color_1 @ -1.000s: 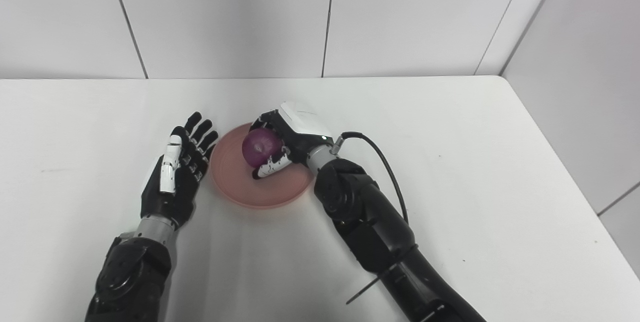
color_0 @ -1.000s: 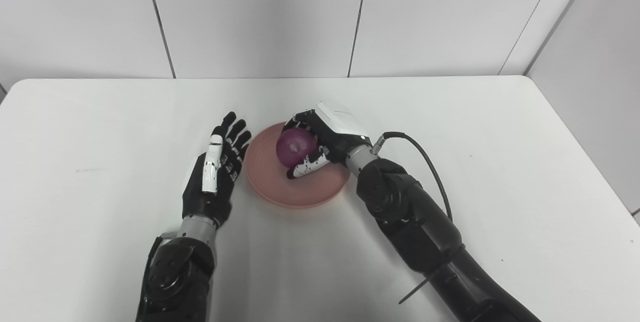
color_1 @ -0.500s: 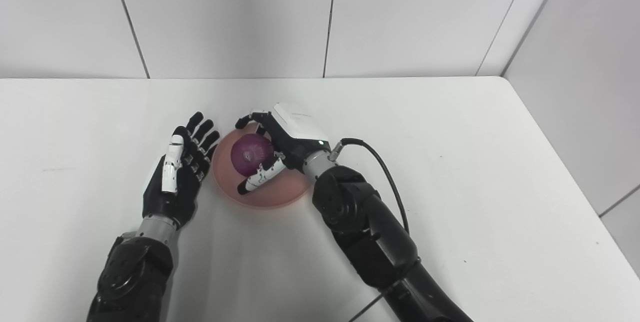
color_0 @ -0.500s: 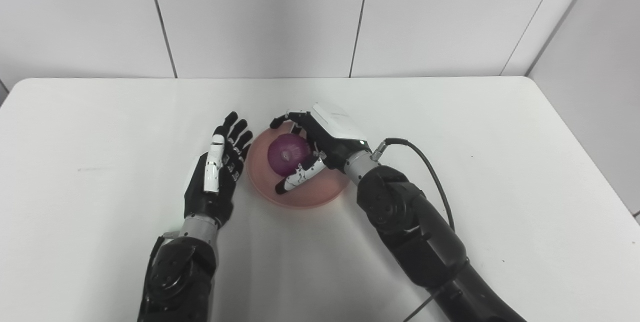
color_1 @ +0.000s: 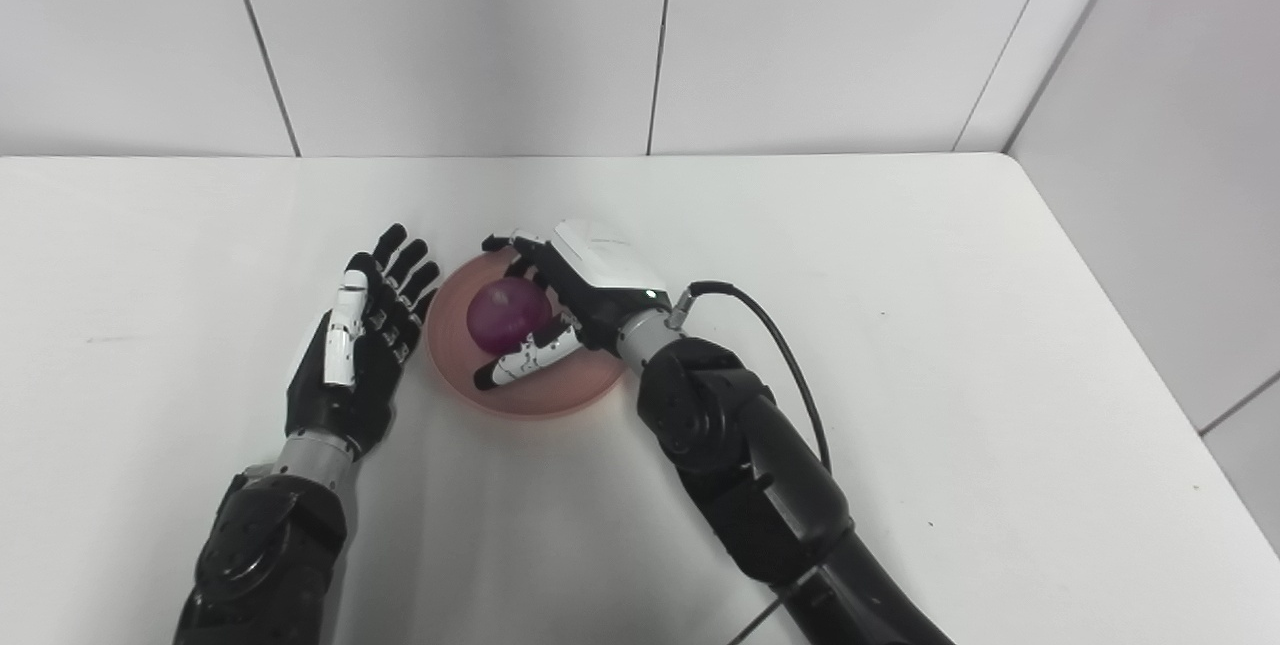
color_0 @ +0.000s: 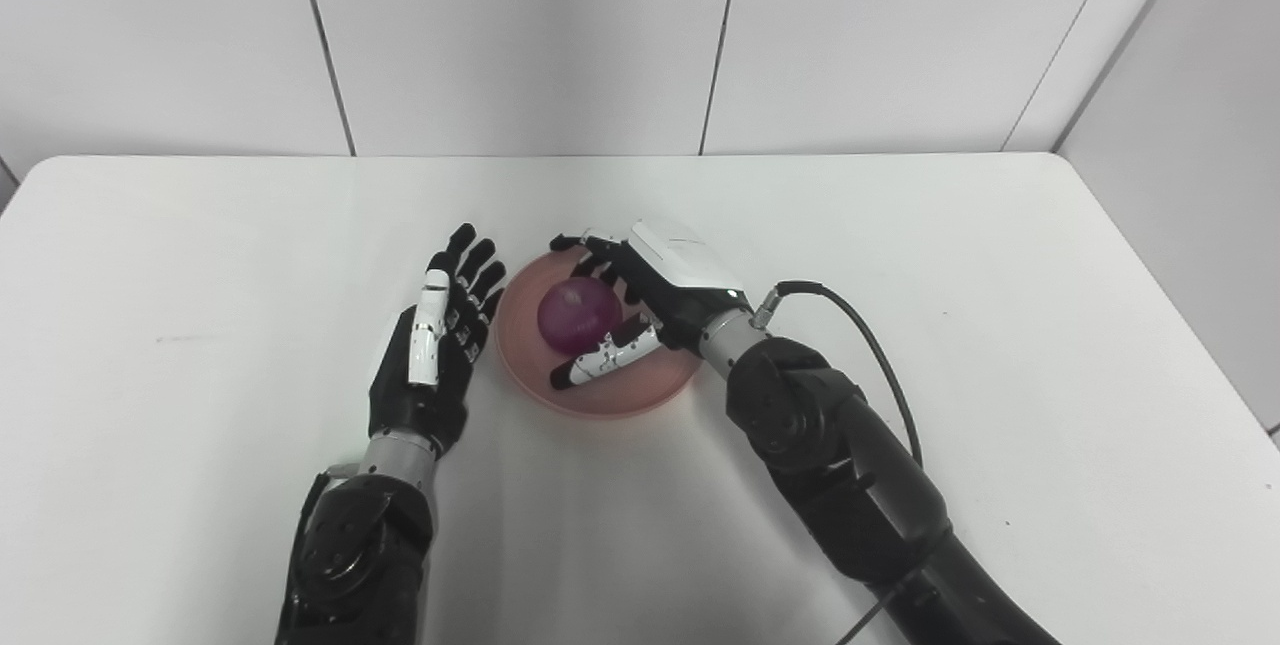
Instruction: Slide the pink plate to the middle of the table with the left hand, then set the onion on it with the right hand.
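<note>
Right hand point(color_0: 640, 310) spread over the plate point(color_0: 655, 387), fingers apart and off the onion point(color_0: 577, 314), thumb lying low across the front of it, gripping nothing. Onion sitting in the plate's hollow, a little toward the left rim, seemingly resting on its own. Plate lying near the middle of the table point(color_0: 1000, 325). Left hand point(color_0: 435, 345) on edge and spread, palm toward the plate, just beside the plate's left rim, holding nothing; contact with the rim not clear.

Release looks done, so the withdrawal is what counts. Best lifted straight up and back to the right, thumb cleared first, so no finger brushes the onion. Round onion, shallow dish: likely to roll at a nudge, possibly over the rim. Wrist cable point(color_0: 870, 345) worth keeping off the plate edge. Left hand best left where it is, as a stop

Table white, smooth, bare apart from these things. Pale panelled wall point(color_0: 520, 35) behind, another closing the right side
</note>
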{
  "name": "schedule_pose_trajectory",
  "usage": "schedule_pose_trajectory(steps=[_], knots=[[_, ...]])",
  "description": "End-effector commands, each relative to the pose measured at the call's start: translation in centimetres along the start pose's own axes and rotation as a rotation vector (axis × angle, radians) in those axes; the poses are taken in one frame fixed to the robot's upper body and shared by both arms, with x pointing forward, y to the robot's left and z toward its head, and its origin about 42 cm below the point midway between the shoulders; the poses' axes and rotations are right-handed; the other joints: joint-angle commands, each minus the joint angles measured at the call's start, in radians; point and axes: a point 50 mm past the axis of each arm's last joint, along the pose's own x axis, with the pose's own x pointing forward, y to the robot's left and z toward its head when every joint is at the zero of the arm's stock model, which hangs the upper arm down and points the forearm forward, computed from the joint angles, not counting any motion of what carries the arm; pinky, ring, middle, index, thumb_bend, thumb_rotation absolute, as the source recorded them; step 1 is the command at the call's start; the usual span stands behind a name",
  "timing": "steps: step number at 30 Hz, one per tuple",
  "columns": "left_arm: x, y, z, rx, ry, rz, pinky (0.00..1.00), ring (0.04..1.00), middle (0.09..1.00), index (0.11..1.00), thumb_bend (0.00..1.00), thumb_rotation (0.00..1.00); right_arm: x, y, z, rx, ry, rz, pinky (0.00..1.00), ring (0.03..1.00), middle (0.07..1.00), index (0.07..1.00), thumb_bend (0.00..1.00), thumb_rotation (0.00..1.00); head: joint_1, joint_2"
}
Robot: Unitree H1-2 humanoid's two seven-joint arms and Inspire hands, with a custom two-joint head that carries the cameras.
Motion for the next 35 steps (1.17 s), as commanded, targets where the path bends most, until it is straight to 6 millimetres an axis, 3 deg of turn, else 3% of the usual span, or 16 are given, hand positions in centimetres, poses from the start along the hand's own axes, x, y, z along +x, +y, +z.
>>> schedule_pose_trajectory(steps=[1,9,15,20,25,35], knots=[[-0.2,0.0,-0.4,-0.006,0.022,0.01,0.94,0.959,0.966,0.946,0.49,1.0,0.1,-2.2,1.1,-0.039,-0.058,-0.069,0.8,0.854,0.886,0.896,1.0,0.47,0.001,-0.001],[-0.2,0.1,-0.5,-0.006,0.02,0.004,0.94,0.956,0.966,0.949,0.49,1.0,-0.4,-2.6,0.5,-0.045,-0.057,-0.069,0.93,0.936,0.966,0.98,1.0,0.59,0.0,-0.004],[-0.2,0.1,-0.5,-0.01,0.019,0.005,0.94,0.957,0.962,0.945,0.48,1.0,-1.1,-3.0,0.0,0.017,-0.085,-0.124,0.93,0.96,0.981,0.997,1.0,0.7,0.0,-0.007],[-0.2,0.1,-0.5,-0.008,0.018,0.009,0.94,0.951,0.959,0.942,0.48,1.0,-2.1,-3.5,-0.5,0.121,-0.108,-0.2,0.93,0.963,0.984,1.0,1.0,0.7,-0.003,-0.013],[-0.2,0.2,-0.6,-0.002,0.018,0.012,0.95,0.952,0.962,0.943,0.48,1.0,-3.7,-4.4,-1.2,0.249,-0.111,-0.302,0.83,0.951,0.989,1.0,1.0,0.76,-0.005,-0.018],[-0.2,0.5,-0.6,-0.011,0.017,0.009,0.95,0.953,0.965,0.946,0.47,1.0,-6.9,-4.1,-3.1,0.398,-0.038,-0.433,0.87,0.946,0.995,1.0,0.84,0.99,-0.007,-0.024]])
